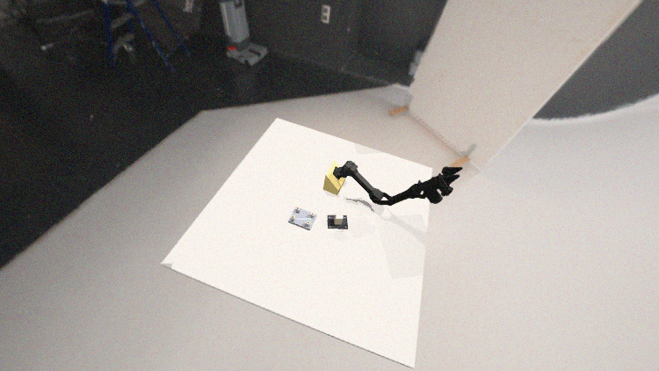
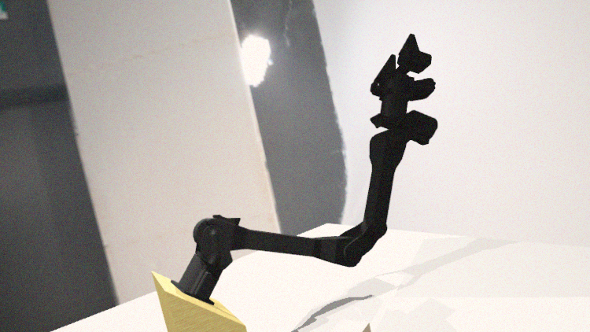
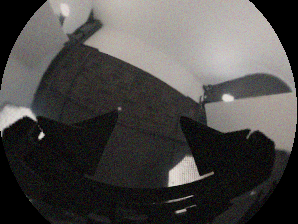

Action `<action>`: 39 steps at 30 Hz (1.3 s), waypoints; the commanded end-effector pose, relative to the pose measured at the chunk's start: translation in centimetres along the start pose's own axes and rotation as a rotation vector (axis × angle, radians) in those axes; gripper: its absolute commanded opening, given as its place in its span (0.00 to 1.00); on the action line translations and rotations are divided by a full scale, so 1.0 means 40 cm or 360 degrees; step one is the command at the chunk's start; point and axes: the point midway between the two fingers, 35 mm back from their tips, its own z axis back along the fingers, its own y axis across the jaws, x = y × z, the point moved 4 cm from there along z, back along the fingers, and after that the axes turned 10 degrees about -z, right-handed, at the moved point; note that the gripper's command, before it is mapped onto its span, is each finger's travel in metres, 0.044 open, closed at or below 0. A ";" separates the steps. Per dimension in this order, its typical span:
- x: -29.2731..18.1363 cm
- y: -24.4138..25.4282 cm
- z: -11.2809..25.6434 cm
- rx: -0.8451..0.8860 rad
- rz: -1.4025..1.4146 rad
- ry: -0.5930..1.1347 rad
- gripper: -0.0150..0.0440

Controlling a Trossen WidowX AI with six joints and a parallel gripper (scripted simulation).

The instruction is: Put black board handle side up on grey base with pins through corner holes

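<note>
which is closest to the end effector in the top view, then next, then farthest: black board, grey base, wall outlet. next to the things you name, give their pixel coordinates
1. black board [image 1: 330, 226], right of the base on the white table
2. grey base [image 1: 301, 219], just left of the board
3. wall outlet [image 1: 325, 14], up on the dark wall at the picture's top
</note>
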 end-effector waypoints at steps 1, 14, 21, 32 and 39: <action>-0.083 -0.005 -0.028 0.0065 -0.0037 0.0165 1.00; -0.512 0.077 -0.072 0.0585 -0.0251 0.0988 1.00; -0.726 0.215 0.010 0.1052 -0.0399 0.1445 1.00; -0.882 0.467 0.273 0.1944 -0.0647 0.2017 1.00; -0.865 0.591 0.499 0.2609 -0.0807 0.2316 1.00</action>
